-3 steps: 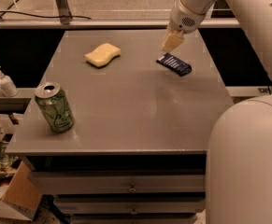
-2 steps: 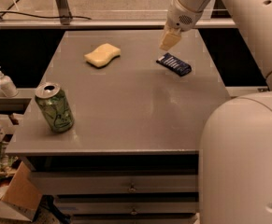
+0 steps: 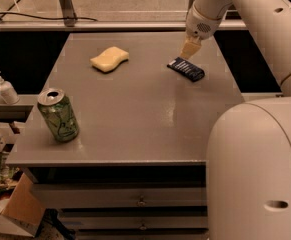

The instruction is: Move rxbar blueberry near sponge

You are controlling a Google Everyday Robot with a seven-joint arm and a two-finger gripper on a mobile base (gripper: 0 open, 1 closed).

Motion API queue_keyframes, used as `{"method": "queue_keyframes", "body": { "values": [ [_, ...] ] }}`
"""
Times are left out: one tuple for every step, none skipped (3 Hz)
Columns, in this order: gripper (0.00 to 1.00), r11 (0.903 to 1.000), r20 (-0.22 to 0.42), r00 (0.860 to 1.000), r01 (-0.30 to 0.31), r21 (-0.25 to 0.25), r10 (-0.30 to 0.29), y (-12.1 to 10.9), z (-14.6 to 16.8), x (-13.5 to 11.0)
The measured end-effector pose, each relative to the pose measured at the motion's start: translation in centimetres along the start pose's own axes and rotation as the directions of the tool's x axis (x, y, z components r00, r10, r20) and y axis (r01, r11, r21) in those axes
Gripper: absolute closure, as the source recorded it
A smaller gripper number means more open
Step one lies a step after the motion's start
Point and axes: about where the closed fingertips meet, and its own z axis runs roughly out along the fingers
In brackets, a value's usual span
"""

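Note:
The rxbar blueberry point(image 3: 186, 69) is a dark navy bar with white lettering, lying flat at the table's right rear. The sponge point(image 3: 109, 59) is pale yellow with a wavy outline and lies to the bar's left, at the table's rear middle. My gripper point(image 3: 187, 52) hangs from the white arm with its yellowish fingertips just above the bar's far end, close to or touching it. The bar rests on the table.
A green soda can point(image 3: 58, 115) stands near the table's front left corner. A soap dispenser point(image 3: 4, 87) sits on a ledge to the left. My white base point(image 3: 257, 169) fills the lower right. The grey table point(image 3: 135, 119) has drawers below.
The gripper has moved slightly right and down, closer to the bar, and its fingers have been opening. The bar, sponge and can have not moved.

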Motion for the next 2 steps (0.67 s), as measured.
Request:
{"method": "queue_keyframes", "body": {
  "values": [
    [0.13, 0.9997, -0.028, 0.999, -0.026, -0.001, 0.026, -0.5, 0.7, 1.6],
    [0.0, 0.9991, -0.043, 0.998, -0.041, -0.002, 0.041, -0.7, 1.0, 2.6]
  ]
}}
